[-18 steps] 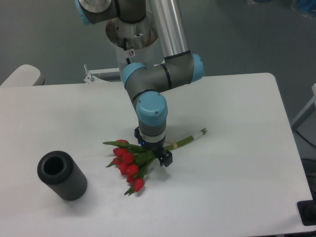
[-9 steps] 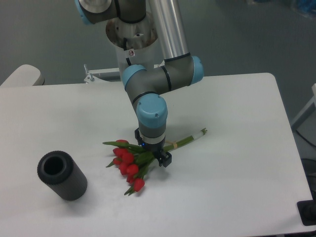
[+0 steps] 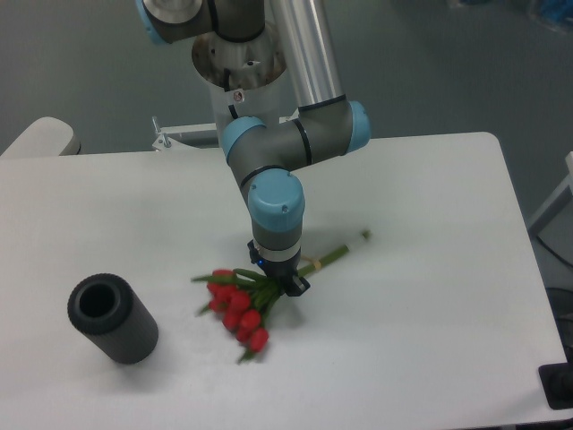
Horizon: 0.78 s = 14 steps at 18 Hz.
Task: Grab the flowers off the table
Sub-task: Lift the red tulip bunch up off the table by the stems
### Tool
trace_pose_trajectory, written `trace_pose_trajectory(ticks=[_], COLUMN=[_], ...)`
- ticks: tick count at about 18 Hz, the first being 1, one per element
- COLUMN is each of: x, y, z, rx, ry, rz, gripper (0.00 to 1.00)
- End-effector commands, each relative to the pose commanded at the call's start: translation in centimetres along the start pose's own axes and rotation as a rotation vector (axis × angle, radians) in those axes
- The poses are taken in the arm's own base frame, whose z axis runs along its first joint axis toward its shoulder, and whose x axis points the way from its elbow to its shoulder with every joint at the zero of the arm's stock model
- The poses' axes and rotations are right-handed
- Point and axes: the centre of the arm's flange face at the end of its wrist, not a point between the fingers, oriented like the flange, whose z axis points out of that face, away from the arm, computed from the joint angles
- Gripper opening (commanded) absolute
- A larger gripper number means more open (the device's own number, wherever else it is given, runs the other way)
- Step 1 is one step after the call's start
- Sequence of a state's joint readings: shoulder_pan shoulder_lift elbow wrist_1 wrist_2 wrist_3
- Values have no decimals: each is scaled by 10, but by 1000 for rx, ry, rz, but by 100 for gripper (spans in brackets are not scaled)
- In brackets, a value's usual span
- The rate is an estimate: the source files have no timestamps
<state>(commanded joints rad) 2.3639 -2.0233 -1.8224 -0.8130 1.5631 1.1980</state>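
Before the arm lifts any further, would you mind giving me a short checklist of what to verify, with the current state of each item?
1. Gripper sits over the flowers, at the stems near the leaves: ok.
2. Fingers actually clamped on the stems: ok, they are closed around them.
3. Flowers clear of the table: cannot tell; the bunch looks blurred.
4. Pale band on the stems intact: cannot tell, too small.
5. Grey cylinder apart from the bunch: ok.
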Motion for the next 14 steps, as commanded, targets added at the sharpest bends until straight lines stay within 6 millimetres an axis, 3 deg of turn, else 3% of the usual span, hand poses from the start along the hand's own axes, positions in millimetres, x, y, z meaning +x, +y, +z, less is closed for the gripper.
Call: trace_pose_trajectory(ticks=[2,5,9,14], x=[0,-6,-24,-53], y=[0,-1,-8,-35], z=[-1,-19,-74,-162], rx=[1,10,72,267], ry=[-1,-27,-112,-98], rz=[2,16,24,16], gripper=[31,31,31,31])
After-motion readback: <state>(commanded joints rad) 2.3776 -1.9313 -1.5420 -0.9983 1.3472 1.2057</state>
